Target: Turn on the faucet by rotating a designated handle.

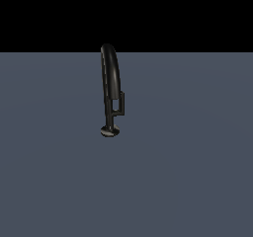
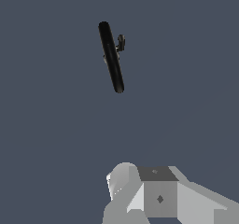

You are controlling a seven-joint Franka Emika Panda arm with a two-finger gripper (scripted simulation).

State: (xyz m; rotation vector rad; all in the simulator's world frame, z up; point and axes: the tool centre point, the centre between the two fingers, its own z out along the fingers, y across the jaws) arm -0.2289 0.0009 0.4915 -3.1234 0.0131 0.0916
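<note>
1. Although the wrist view shows part of the gripper (image 2: pixel 161 195) as grey blocks cut off by the frame edge, its fingertips are out of sight, so I cannot tell whether the jaws are released or clenched.
2. No arm appears in the exterior view.
3. Seen from the wrist, the faucet (image 2: pixel 111 57) is foreshortened into a dark slanted bar, its base hidden behind the spout; it stands well apart from the gripper, with bare floor (image 2: pixel 56 139) between.
4. Beside that bar, the handle (image 2: pixel 121 43) is a small, blurry nub, hard to make out.
5. From outside, the faucet (image 1: pixel 109 83) is slim, glossy and black, with an arched spout rising from a small round base on the floor (image 1: pixel 188 181).
6. Its handle (image 1: pixel 121 103) is a short flat upright bar, joined low on the stem by a stub, on the exterior view's right.
7. No writing or label is readable anywhere.
</note>
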